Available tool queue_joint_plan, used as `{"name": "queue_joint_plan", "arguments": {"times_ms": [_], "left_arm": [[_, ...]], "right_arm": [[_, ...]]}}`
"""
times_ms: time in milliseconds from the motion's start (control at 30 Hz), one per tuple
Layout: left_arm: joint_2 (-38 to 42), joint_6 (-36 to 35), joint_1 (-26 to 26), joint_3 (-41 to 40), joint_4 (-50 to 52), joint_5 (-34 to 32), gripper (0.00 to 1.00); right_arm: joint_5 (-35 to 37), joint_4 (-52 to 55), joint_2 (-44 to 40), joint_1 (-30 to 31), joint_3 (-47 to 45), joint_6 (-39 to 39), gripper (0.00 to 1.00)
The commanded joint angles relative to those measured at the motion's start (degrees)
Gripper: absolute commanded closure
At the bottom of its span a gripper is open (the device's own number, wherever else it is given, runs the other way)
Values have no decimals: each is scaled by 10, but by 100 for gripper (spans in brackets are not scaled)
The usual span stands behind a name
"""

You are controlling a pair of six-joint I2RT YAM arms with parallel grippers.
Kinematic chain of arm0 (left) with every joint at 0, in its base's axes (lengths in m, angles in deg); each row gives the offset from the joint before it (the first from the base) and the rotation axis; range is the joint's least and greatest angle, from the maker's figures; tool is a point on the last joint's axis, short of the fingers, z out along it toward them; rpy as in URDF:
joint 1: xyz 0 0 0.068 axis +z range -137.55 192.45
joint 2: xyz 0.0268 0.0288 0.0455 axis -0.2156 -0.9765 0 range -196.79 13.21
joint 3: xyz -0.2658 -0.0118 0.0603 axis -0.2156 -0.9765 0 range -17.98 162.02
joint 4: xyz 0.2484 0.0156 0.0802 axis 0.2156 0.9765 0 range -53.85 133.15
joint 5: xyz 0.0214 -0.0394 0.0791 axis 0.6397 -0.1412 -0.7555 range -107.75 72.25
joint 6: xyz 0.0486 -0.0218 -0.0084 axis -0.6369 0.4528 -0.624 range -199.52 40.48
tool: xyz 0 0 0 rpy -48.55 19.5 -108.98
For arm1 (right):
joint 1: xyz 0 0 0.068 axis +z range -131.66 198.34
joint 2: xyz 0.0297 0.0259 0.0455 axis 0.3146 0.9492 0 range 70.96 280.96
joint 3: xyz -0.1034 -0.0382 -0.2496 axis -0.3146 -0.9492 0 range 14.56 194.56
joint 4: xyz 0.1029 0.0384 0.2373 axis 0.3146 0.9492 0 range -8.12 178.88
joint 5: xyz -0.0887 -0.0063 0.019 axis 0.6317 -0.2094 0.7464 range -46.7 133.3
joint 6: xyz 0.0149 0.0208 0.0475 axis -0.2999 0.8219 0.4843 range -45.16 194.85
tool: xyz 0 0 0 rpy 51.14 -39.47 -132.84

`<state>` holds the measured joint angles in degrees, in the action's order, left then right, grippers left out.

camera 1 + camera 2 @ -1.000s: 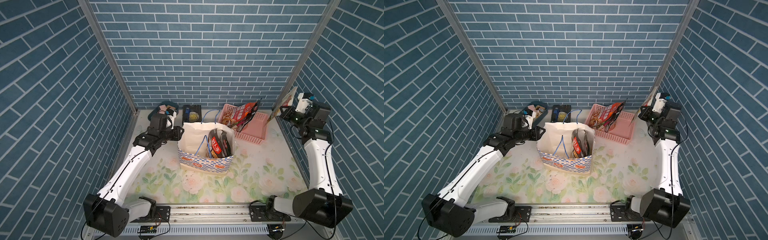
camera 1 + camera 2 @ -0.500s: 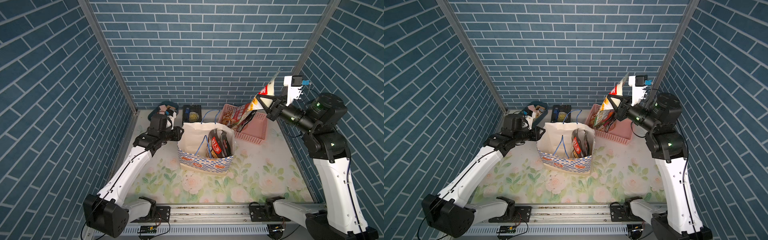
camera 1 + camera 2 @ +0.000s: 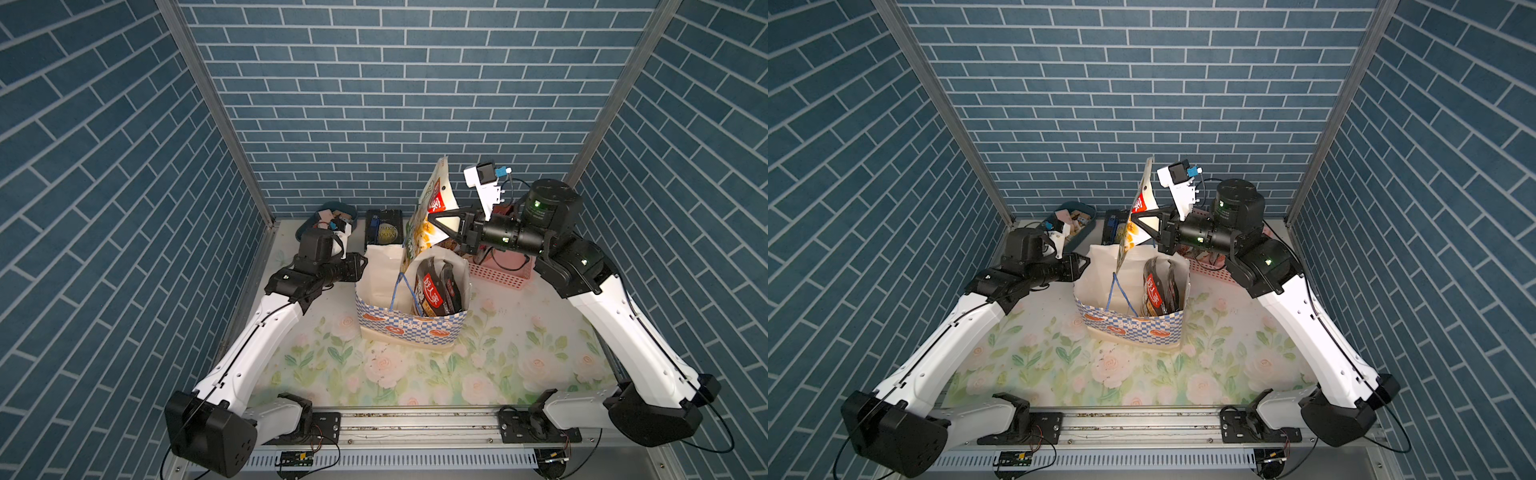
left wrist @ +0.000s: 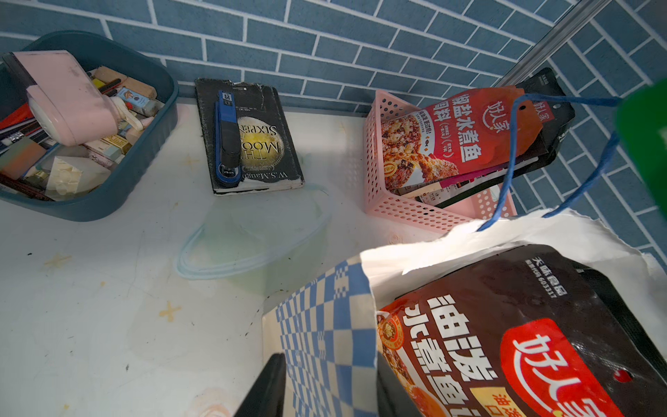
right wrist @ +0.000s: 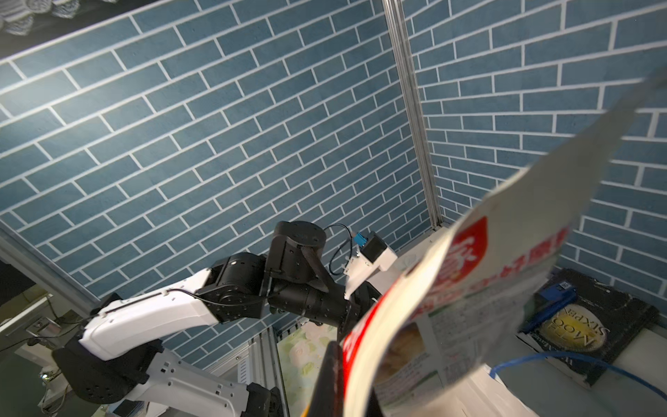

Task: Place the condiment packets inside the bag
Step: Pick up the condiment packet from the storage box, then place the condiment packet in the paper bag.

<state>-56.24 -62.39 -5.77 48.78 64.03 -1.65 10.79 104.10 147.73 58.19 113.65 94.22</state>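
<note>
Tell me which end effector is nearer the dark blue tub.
Left. The left end effector is at the bag's wall on the tub's side; the right end effector holds a packet over the bag, farther off.

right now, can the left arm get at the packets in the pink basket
Probably not. The left gripper is part open at the wall of the bag, which stands between it and the pink basket, and the right gripper holds a pale packet above. It would need to get past the bag first.
</note>
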Motion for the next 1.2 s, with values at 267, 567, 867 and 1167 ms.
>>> {"name": "queue_joint_plan", "arguments": {"times_ms": [267,567,867,1167], "left_arm": [[6,-4,3,-5,-3,-5,59],[6,-3,3,-5,-3,-8,59],[6,-3,3,-2,2,-12,59],[3,-2,3,-3,0,-8,59]], "right_arm": [[-10,58,-37,2,-72,-52,100],[-100,111,-63,2,-104,-48,100],[-104,161,-74,1,-108,-43,100],[33,163,-30,2,-144,-10,100]]}}
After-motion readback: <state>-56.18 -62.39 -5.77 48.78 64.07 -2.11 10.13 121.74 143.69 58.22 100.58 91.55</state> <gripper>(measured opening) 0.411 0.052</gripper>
